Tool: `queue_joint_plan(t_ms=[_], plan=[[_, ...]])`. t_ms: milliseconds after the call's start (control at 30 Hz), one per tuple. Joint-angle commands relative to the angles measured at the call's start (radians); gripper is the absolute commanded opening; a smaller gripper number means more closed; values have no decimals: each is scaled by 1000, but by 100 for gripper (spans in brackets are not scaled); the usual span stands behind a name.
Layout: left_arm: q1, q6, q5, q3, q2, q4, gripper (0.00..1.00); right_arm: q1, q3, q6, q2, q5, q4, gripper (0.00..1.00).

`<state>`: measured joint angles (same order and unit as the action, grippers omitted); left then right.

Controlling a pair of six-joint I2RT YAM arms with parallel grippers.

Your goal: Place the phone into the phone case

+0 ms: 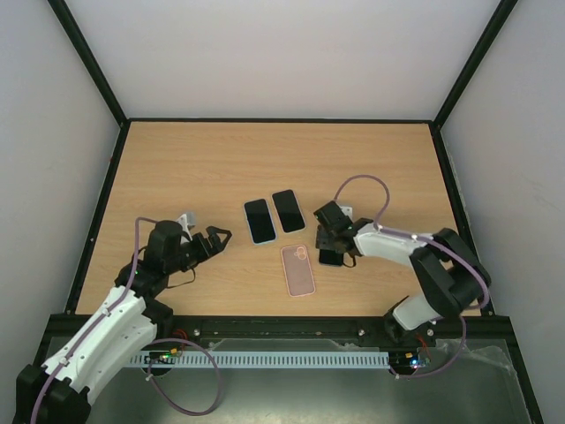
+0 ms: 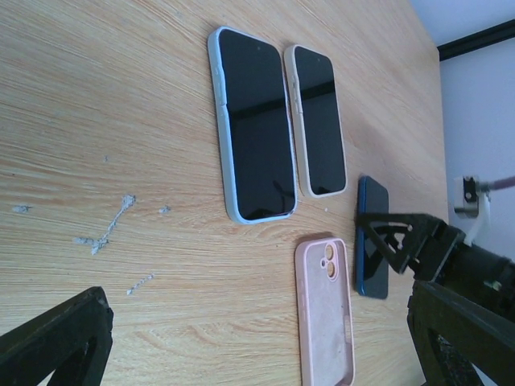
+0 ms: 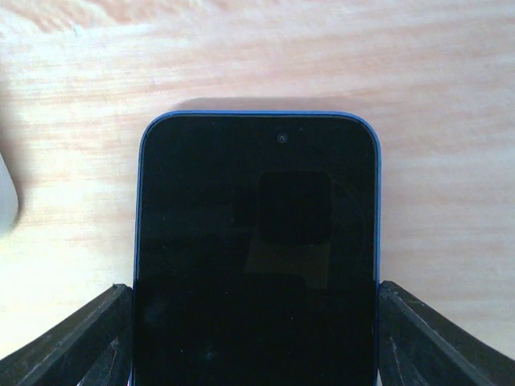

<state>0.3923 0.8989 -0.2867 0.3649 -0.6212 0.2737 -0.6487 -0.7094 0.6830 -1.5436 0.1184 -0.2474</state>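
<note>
Nearest the top camera, the left arm (image 1: 106, 331) reaches over the near left part of the bench (image 1: 177, 168). The left gripper (image 1: 221, 241) is spread wide, grips nothing and points toward the middle. To its right, two phones lie face up side by side, just apart: a phone in a light blue cover (image 1: 259, 221) and a phone in a pale cover (image 1: 288, 210). Nearer than these, the pink phone case (image 1: 298, 270) lies flat on the bench with its camera cut-out at the far end. The blue phone (image 1: 328, 258), the task item, lies face up just beside the right edge of the case, outside it. The right gripper (image 1: 332, 249) sits over this phone and hides most of it in the top view. The right wrist view supplies what the top view lacks: the dark screen fills the lower middle of the frame, and the two fingers (image 3: 72, 346) stand one at each long edge. They meet those edges at the bottom of the frame, so the gripper pinches the phone across its width. The left wrist view shows a narrow strip of bare wood between the blue phone and the case, and one right finger standing across the phone. It also shows white specks (image 2: 105, 233) on the wood at left, and its own fingertips sit far apart in the bottom corners.
</note>
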Motion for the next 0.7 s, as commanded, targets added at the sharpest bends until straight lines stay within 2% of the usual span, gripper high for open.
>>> queue_joint_plan(t_ms=[0, 367, 667], plan=[[2, 8, -17, -6, -2, -36, 99, -10, 43, 11, 146, -66, -120, 50], [6, 19, -17, -8, -18, -50, 99, -130, 74, -5, 367, -263, -85, 48], [10, 29, -21, -15, -18, -63, 99, -276, 111, 84, 328, -334, 59, 48]])
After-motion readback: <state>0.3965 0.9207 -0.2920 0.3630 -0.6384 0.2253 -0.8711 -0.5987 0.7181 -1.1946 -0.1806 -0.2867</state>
